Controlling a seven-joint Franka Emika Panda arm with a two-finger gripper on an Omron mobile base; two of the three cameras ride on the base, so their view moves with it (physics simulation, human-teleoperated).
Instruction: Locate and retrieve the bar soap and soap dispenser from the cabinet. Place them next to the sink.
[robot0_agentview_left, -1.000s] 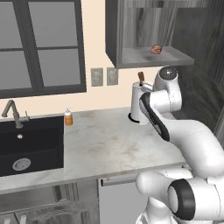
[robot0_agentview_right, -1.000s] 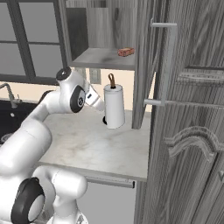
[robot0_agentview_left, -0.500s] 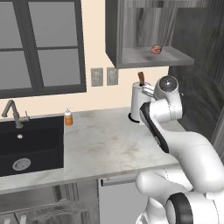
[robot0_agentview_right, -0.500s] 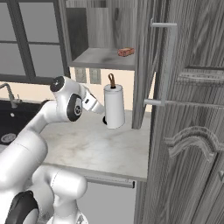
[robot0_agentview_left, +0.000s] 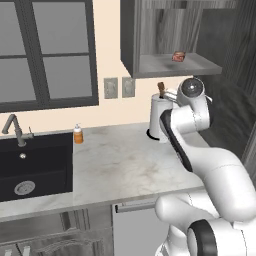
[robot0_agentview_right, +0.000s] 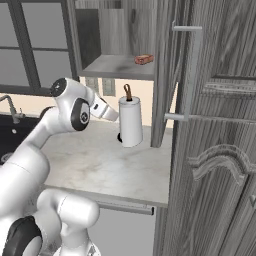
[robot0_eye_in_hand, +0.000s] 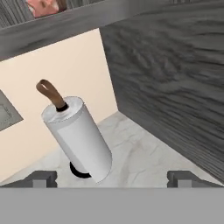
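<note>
Bar soap (robot0_agentview_left: 178, 56) sits on cabinet (robot0_agentview_left: 165, 30) shelf, nothing touching it. We judge it rigid, light, possibly slick; grasp across short sides. Soap dispenser (robot0_agentview_left: 78, 134) stands on countertop (robot0_agentview_left: 125, 160) beside sink (robot0_agentview_left: 30, 165). End effector (robot0_eye_in_hand: 111, 178) wide, empty, facing paper-towel roll (robot0_eye_in_hand: 78, 138).

Your base views: rear-left, rear-right, sharing paper-towel roll (robot0_agentview_left: 159, 117) | hand view: close on that roll, tilted.
</note>
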